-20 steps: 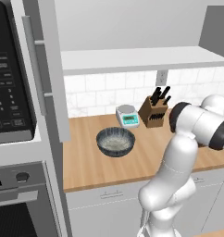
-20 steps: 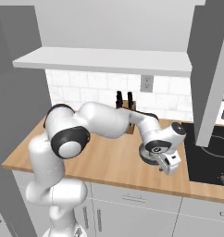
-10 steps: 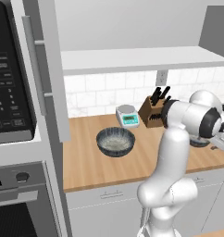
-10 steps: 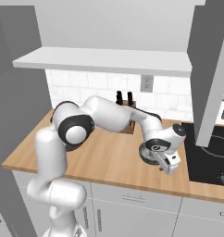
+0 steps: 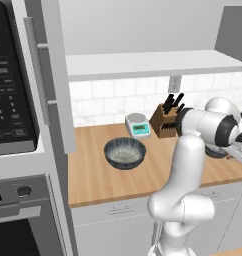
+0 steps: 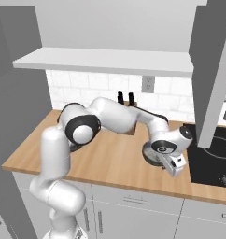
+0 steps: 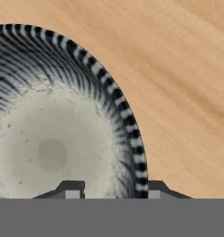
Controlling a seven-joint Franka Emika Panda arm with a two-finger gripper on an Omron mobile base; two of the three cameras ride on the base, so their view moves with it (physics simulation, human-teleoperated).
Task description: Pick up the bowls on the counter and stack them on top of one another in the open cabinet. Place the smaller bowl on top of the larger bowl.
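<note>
Over by the black stovetop (image 6: 213,154), right at the end of the counter (image 6: 110,163), the arm has the gripper (image 6: 173,164) hanging low over the smaller bowl (image 6: 152,154), which sits on the wood just beside the stovetop's edge. From the hand view, the two fingertips (image 7: 71,190) stand apart with that bowl's striped rim (image 7: 132,139) running between them: one tip is over the pale speckled inside, the other is outside, over the bare counter. So the jaws are spread and straddle the rim, but whether they actually touch it is hard to call from this angle, since only the very tips poke up.

The larger bowl (image 5: 124,152) is well apart from the stovetop, toward the microwave end of the counter, upright, on its own. Farther from the stovetop than the knife block (image 5: 165,120) and close to the tiled wall is the little white-and-teal kitchen scale (image 5: 137,124); the knife block stands just beside it on the stovetop side.

Up above the counter, the open cabinet (image 5: 153,64) shows its flat white shelf floor, with its long grey door (image 5: 58,75) swung out at the far end from the stovetop, next to the black microwave (image 5: 13,80).
</note>
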